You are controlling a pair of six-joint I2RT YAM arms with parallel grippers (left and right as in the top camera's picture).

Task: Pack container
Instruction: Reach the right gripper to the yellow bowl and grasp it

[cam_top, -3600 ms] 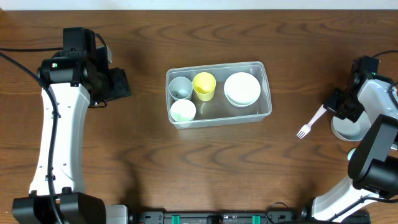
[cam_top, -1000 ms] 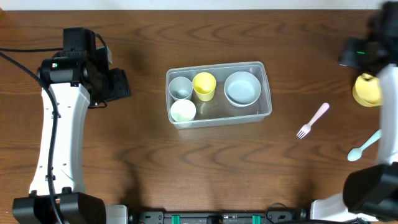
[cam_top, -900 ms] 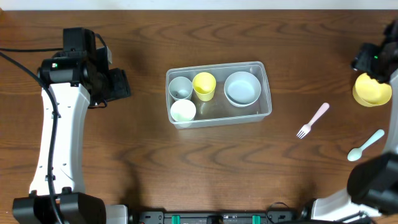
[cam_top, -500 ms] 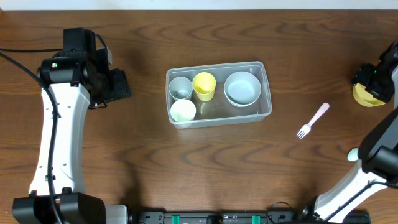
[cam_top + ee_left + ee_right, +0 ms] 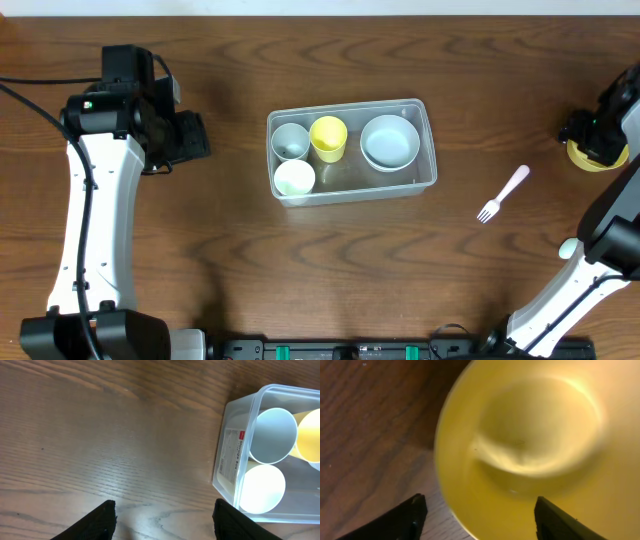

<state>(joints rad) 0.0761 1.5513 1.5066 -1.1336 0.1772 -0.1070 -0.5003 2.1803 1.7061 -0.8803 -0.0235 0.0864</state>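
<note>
Over on the left, the left gripper (image 5: 162, 519) is hanging above the wooden table (image 5: 300, 270), its fingers standing spread with nothing between them. The container (image 5: 345, 104) is sitting in the middle of the table, well apart from both arms. It is holding a grey cup (image 5: 291, 140), a yellow cup (image 5: 328, 137) and a white cup (image 5: 294, 178) at its left end, and a pale bowl (image 5: 390, 142) at its right. Further right, a pink fork (image 5: 505, 193) is lying on the wood. At the far right edge, the right gripper (image 5: 482, 515) is hovering low over a yellow bowl (image 5: 535, 435), jaws spread wide across its rim; I cannot tell whether they are touching it.
</note>
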